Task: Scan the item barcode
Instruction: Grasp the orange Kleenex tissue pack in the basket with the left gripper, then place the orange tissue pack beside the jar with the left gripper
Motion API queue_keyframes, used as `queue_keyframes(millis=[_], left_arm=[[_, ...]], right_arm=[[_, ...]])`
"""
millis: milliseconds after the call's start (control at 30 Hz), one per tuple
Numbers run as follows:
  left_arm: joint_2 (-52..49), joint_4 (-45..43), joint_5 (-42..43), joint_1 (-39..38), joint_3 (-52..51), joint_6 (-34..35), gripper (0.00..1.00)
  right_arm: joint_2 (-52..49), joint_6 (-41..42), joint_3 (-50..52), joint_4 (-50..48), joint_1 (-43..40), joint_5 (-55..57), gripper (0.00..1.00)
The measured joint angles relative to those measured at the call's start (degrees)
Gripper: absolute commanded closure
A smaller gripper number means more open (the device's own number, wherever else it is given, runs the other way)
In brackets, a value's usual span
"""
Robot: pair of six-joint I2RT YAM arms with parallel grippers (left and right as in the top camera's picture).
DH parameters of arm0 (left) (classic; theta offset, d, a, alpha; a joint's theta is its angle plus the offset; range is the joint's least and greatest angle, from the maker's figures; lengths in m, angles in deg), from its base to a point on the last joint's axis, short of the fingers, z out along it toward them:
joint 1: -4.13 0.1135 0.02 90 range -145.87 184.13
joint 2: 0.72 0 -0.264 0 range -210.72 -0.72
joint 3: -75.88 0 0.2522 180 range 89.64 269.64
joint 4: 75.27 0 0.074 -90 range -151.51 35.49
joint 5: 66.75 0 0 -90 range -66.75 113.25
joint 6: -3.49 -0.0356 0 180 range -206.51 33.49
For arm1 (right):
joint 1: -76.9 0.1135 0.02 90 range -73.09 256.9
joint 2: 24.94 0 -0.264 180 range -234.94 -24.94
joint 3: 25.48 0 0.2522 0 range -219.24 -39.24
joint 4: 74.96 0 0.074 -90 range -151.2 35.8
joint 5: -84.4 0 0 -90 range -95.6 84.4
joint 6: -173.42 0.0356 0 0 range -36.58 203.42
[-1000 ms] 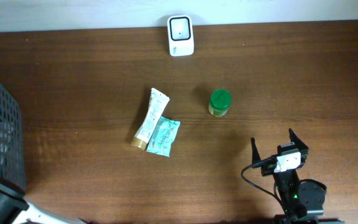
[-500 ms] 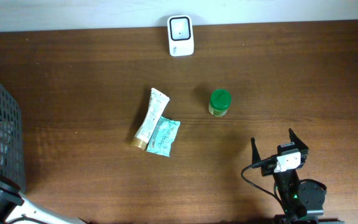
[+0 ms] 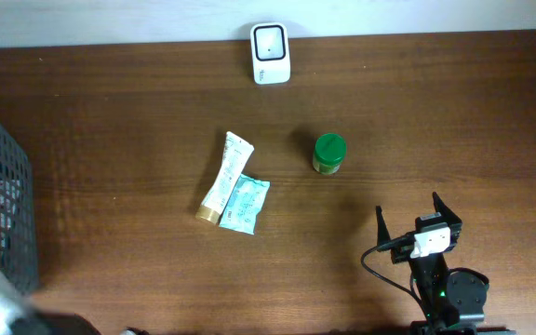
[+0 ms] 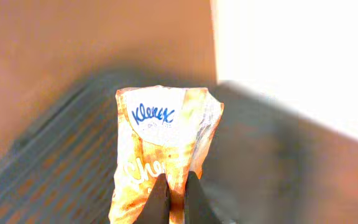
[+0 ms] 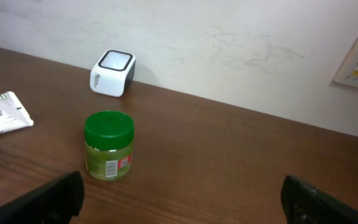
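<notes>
The left gripper (image 4: 176, 194) has just pinched its fingers tight on the orange Kleenex pack (image 4: 160, 134), which seems, in this blurred view, lifted over the grey basket (image 3: 7, 205). The pick is done; the white scanner (image 3: 271, 53) lies well apart. The right gripper (image 3: 407, 208) stands spread wide, holding nothing.

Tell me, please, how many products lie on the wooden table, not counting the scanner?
3: a white tube at centre, a teal packet against it, and a green-lidded jar to their right. The basket at the left edge may hide more.
</notes>
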Motion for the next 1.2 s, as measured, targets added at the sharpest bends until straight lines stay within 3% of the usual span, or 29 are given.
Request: queue_keyframes(millis=[133,233,367,567,767,900,1000,1033,1067,1133,1200], left_arm=[[12.6,7.5,8.5,-16.6,0.9,0.8,1.00],[13.0,17.7,10.0,-29.5,1.4,1.0,1.00],[3.2,26.1,11.2,-45.9,1.3,2.7,1.00],[-15.4,22.4,13.9,-62.7,0.9,9.7,1.00],[-27.6,13.7,14.6,-72.8,0.8,13.5,1.00],[-29.2,11.5,13.1,-74.2,0.8,14.8,1.00],[-29.3,11.4,7.9,-74.2,0.7,21.4,1.00],[-29.3,11.3,7.1,-74.2,0.7,23.1,0.87],[-29.3,11.3,6.1,-74.2,0.7,25.2,0.54],[-29.9,11.3,5.5,-74.2,0.7,26.5,0.11],[-32.0,11.3,5.3,-74.2,0.7,27.4,0.01]], right_arm=[[0.0,0.0,0.0,0.0,0.0,0.0,0.02],[0.0,0.0,0.0,0.0,0.0,-0.2,0.02],[0.0,0.0,0.0,0.0,0.0,-0.2,0.02],[0.0,0.0,0.0,0.0,0.0,-0.2,0.02],[0.0,0.0,0.0,0.0,0.0,-0.2,0.02],[0.0,0.0,0.0,0.0,0.0,-0.2,0.02],[0.0,0.0,0.0,0.0,0.0,-0.2,0.02],[0.0,0.0,0.0,0.0,0.0,-0.2,0.02],[0.0,0.0,0.0,0.0,0.0,-0.2,0.02],[0.0,0.0,0.0,0.0,0.0,-0.2,0.02],[0.0,0.0,0.0,0.0,0.0,-0.2,0.02]])
